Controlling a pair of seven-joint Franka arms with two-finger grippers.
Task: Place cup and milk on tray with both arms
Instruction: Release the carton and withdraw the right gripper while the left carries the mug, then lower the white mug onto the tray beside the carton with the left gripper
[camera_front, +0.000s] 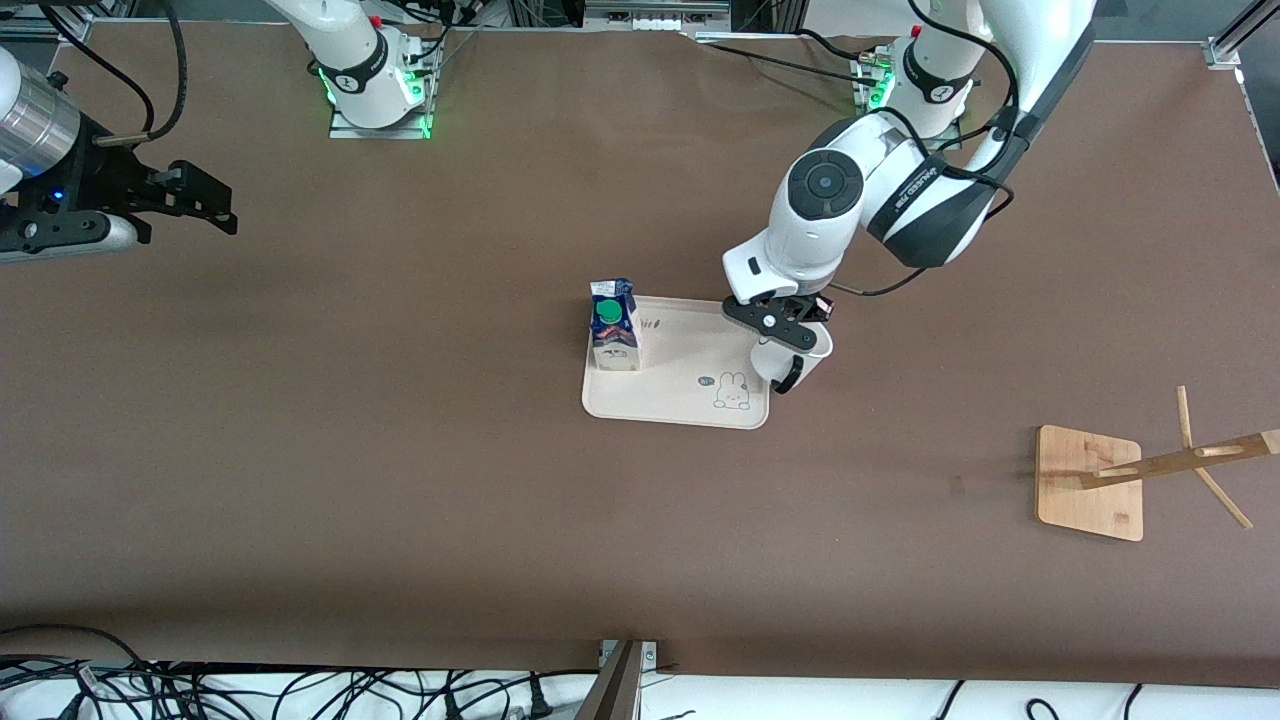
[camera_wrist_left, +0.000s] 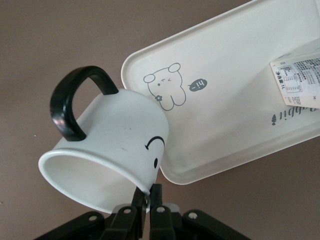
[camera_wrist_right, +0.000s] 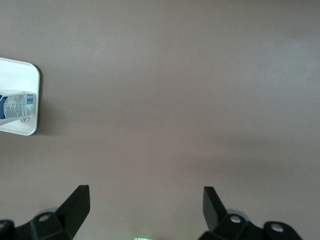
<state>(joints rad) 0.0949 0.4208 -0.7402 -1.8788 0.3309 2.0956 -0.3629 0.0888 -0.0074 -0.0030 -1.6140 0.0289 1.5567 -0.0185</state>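
Fingers of your left gripper pinch the cup by its rim, tilted over the tray edge at the left arm's end. Milk stands on the tray. Your right gripper waits spread wide above bare table.

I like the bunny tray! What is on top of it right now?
The milk stands on the tray, at the end nearer the right arm. The bunny drawing shows on bare tray. The cup is not set down: the left gripper pinches its rim over the tray's edge.
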